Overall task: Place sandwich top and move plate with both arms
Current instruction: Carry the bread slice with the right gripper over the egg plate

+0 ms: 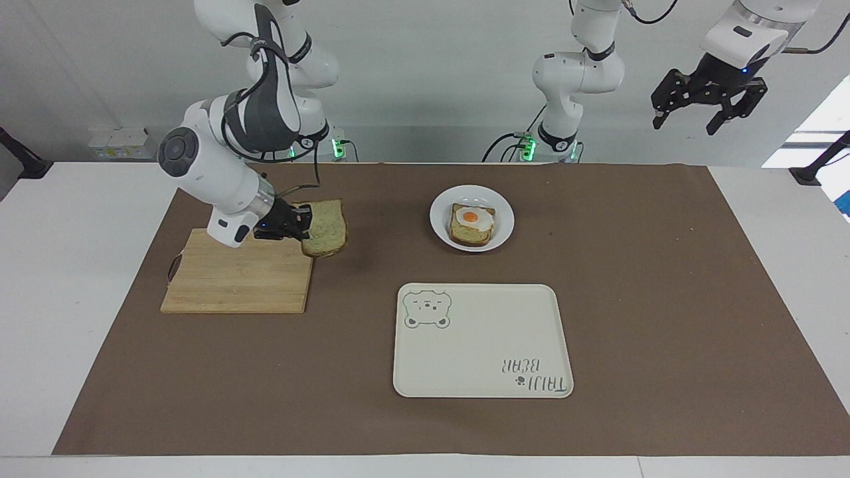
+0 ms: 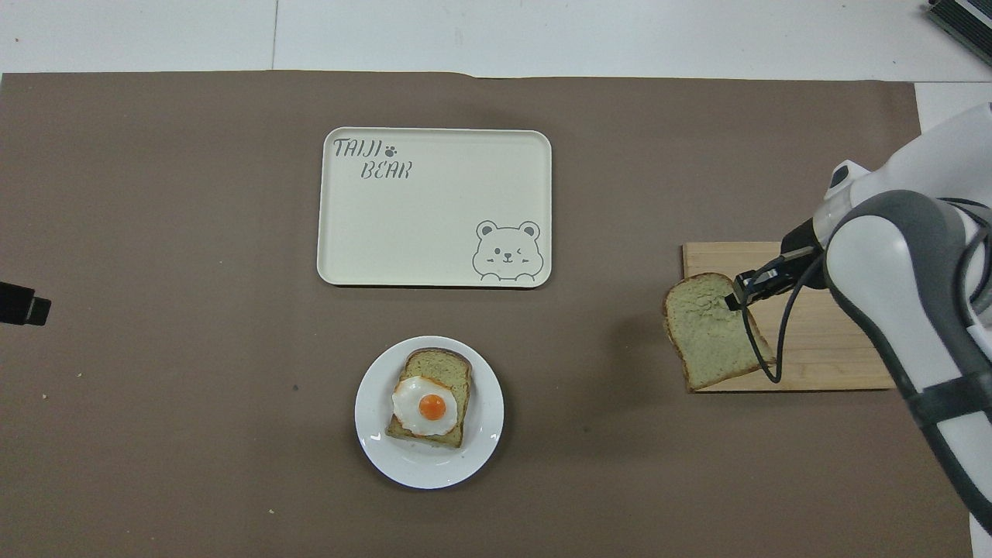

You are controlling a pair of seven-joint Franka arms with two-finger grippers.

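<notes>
A: What was cut off or covered?

B: In the overhead view the black two-finger left gripper (image 2: 23,304) poked in only as a dark stub at nine o'clock, the arm lost past the edge. The white jointed right arm (image 2: 914,310) ran out at four o'clock and covered the corner of the pale wooden cutting board (image 2: 821,364) toward its own end of the table.

A: And the bread?

B: The black right gripper (image 1: 302,224) hid one edge of the pale, brown-crusted sandwich top (image 1: 325,229); its fingertips were buried in the slice. The fried egg (image 2: 425,405) masked most of the bread slice (image 2: 440,364) under it.
</notes>
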